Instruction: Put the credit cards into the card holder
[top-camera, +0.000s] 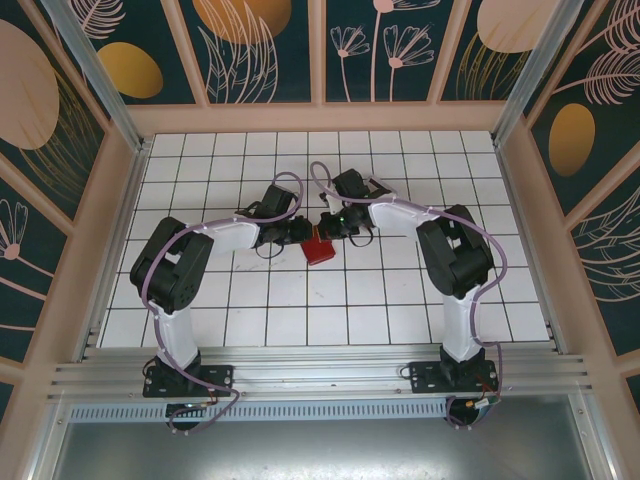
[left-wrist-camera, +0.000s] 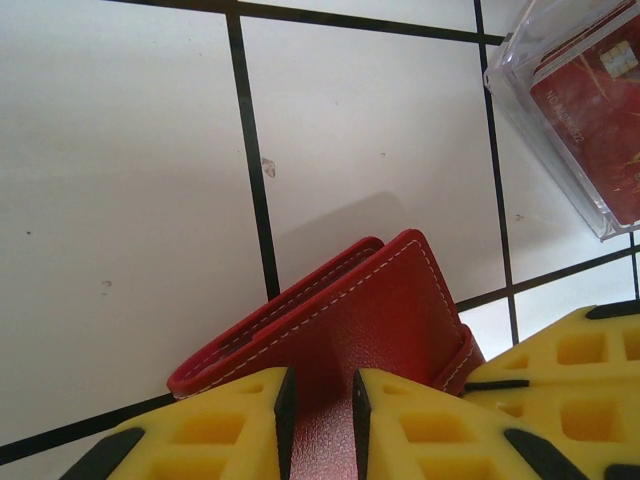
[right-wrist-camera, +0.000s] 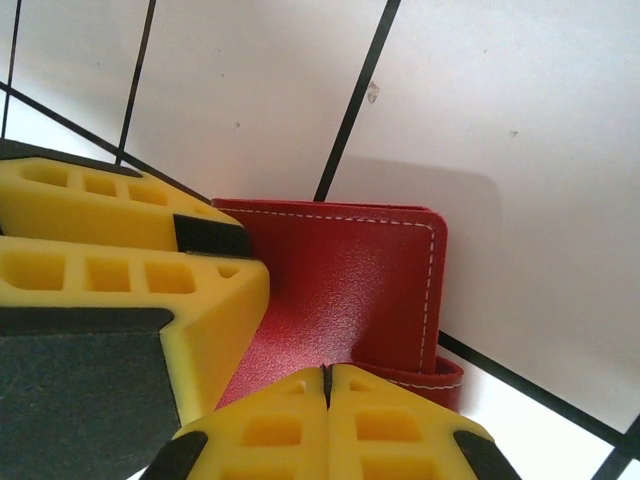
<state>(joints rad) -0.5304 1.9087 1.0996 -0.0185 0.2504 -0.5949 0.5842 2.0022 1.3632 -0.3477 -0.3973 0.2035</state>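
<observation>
Left gripper (left-wrist-camera: 322, 410) straddled the wallet (left-wrist-camera: 370, 310), jaws part open; right gripper (right-wrist-camera: 327, 385) sat shut tight at its corner. Looked light, floppy; stitched edges seemed safest.

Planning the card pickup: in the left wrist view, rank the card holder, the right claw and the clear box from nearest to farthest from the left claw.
1. The card holder: between the left claw's open fingers.
2. The right claw: lower right, beside the holder.
3. The clear box: upper right, well apart.
</observation>
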